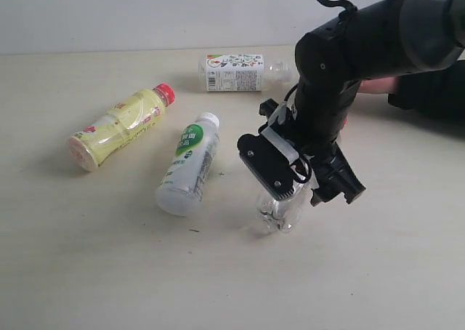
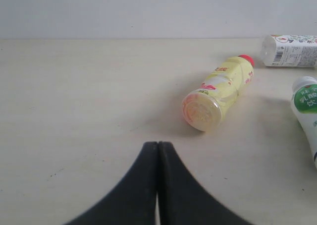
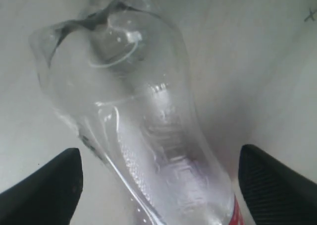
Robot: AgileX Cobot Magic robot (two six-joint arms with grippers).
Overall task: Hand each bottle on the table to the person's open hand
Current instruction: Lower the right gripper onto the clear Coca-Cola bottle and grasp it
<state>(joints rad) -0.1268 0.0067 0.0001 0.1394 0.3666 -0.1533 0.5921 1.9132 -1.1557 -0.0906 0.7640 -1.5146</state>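
Currently the right gripper [image 1: 301,181] stands over the lower centre of the exterior view, angled down onto the clear bottle with red label [image 1: 280,215]. That bottle lies on the table [image 1: 87,272], and only its clear base end shows below the black fingers. In the right wrist view the right gripper [image 3: 161,185] has its jaws apart, one on each side of the clear bottle with red label [image 3: 148,126]. A gap shows between each finger and the plastic, so nothing is clamped. A strip of red label shows at the edge of that view.

The left gripper [image 2: 158,150] shows only in the left wrist view. Its two fingers are pressed together with nothing between them, above bare table.

Three other bottles lie on their sides in the exterior view:
- The yellow bottle [image 1: 120,126] is at centre left, its red cap pointing to the upper right.
- The white bottle with green label [image 1: 190,163] lies just right of it, the two apart.
- The clear bottle with white printed label [image 1: 236,72] is at upper centre, near the table's far edge.

The person's hand [image 1: 374,86] is at the upper right, mostly hidden behind the robot arm. Only a sliver of skin next to a black sleeve [image 1: 429,90] shows, so its pose cannot be confirmed.
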